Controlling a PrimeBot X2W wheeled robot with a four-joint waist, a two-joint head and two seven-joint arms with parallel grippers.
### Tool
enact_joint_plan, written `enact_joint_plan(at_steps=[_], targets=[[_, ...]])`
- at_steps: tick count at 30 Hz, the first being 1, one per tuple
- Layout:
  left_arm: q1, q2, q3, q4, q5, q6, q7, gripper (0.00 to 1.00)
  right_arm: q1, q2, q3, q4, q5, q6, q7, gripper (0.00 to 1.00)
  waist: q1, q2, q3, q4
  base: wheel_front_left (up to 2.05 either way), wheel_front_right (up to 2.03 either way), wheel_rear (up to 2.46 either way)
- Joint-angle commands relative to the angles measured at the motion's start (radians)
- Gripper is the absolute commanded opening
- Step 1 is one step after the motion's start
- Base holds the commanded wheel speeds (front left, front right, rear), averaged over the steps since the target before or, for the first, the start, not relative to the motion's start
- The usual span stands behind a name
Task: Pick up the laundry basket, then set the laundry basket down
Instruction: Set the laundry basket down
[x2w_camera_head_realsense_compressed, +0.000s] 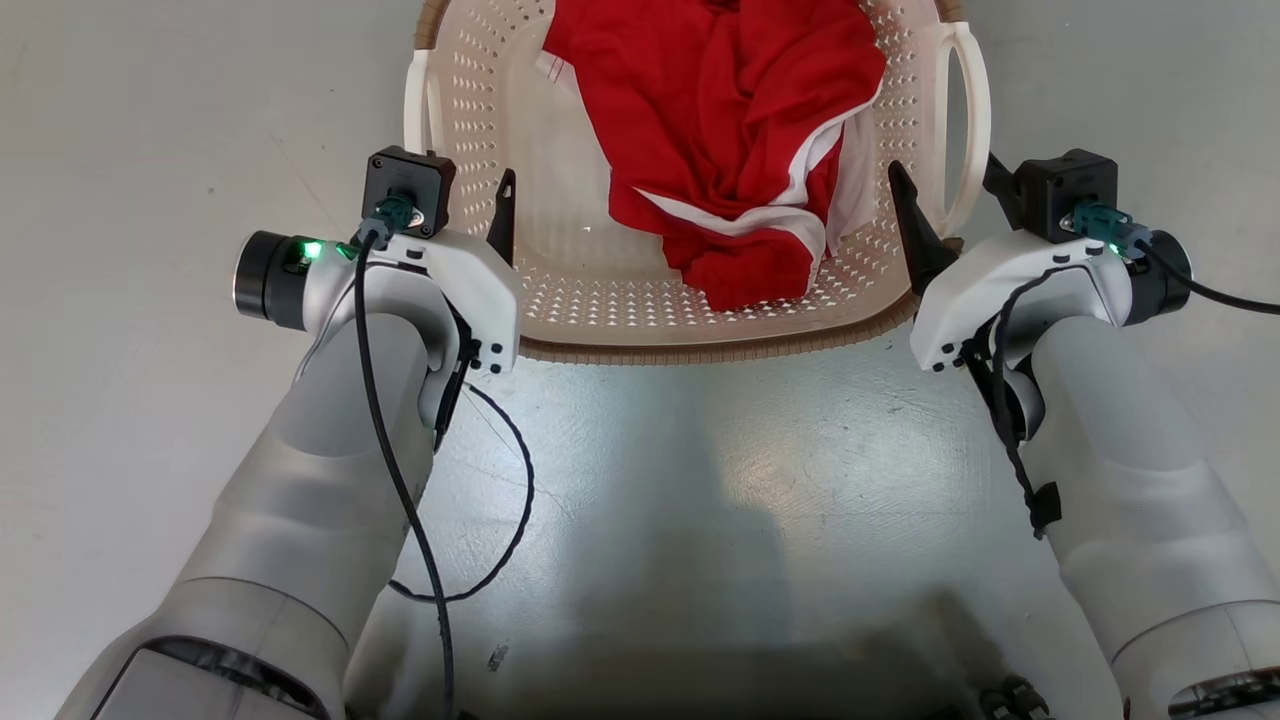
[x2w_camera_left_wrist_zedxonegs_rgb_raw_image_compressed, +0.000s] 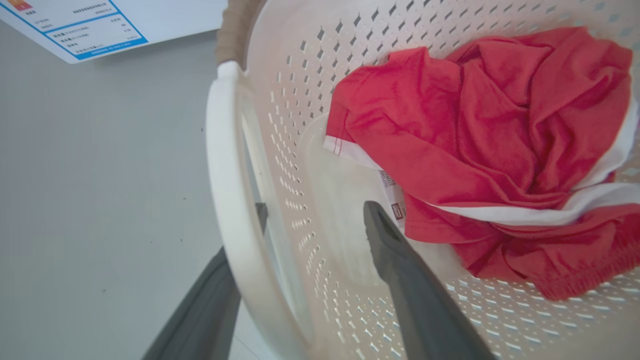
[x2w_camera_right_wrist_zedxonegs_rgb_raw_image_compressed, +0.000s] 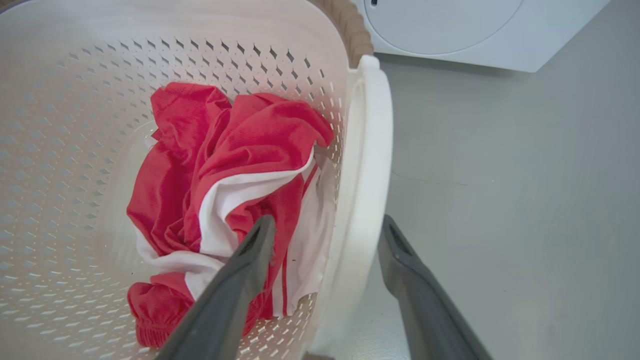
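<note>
Nearest the head camera, two pale forearms rise from the lower corners over grey floor (x2w_camera_head_realsense_compressed: 700, 500), the left one trailing a looped black cable (x2w_camera_head_realsense_compressed: 400, 480). Left gripper (x2w_camera_head_realsense_compressed: 455, 190): fingers spread wide, holding nothing; the head view shows the inner finger (x2w_camera_head_realsense_compressed: 505, 215) inside the basket (x2w_camera_head_realsense_compressed: 700, 350), the outer one hidden behind the wrist's black block. The left wrist view supplies that hidden finger (x2w_camera_left_wrist_zedxonegs_rgb_raw_image_compressed: 210, 305): the left gripper (x2w_camera_left_wrist_zedxonegs_rgb_raw_image_compressed: 317, 210) straddles the left handle (x2w_camera_left_wrist_zedxonegs_rgb_raw_image_compressed: 225, 175), one finger outside the loop and one inside the basket (x2w_camera_left_wrist_zedxonegs_rgb_raw_image_compressed: 300, 100); contact with the loop cannot be judged. A blue-bordered label (x2w_camera_left_wrist_zedxonegs_rgb_raw_image_compressed: 75, 25) sits at this view's top left, its print too small to read. The basket stands on the floor between the grippers, its far end cut off by the head view's top edge; a crumpled red-and-white garment (x2w_camera_head_realsense_compressed: 720, 100) lies in it. Right gripper (x2w_camera_head_realsense_compressed: 942, 170): equally wide, empty, astride the right handle (x2w_camera_head_realsense_compressed: 975, 110). The right wrist view shows the right gripper (x2w_camera_right_wrist_zedxonegs_rgb_raw_image_compressed: 327, 222) with one finger over the garment (x2w_camera_right_wrist_zedxonegs_rgb_raw_image_compressed: 225, 150), the other outside the handle (x2w_camera_right_wrist_zedxonegs_rgb_raw_image_compressed: 367, 165), and a white washer (x2w_camera_right_wrist_zedxonegs_rgb_raw_image_compressed: 450, 25) beyond. Bare floor flanks both sides of the basket.
</note>
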Motion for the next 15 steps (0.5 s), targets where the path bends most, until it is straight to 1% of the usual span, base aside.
enact_joint_plan(at_steps=[1,8,15], targets=[[0.004,0.032,0.021,-0.002,0.009,0.008,-0.006,1.00,0.022,0.022,0.020,-0.005,0.010,0.006,-0.016,1.00,0.0000,0.0000,-0.001,-0.001,0.00,0.00,0.00],[0.008,0.042,0.033,0.000,0.012,0.014,-0.006,1.00,0.011,0.022,0.024,0.008,0.025,0.006,-0.033,1.00,0.0000,0.0000,-0.014,-0.005,0.00,0.00,0.00],[0.020,0.048,0.040,0.003,0.019,0.022,-0.006,1.00,0.007,0.022,0.031,0.027,0.039,0.006,-0.051,1.00,0.0000,0.0000,-0.050,-0.008,0.00,0.00,0.00]])
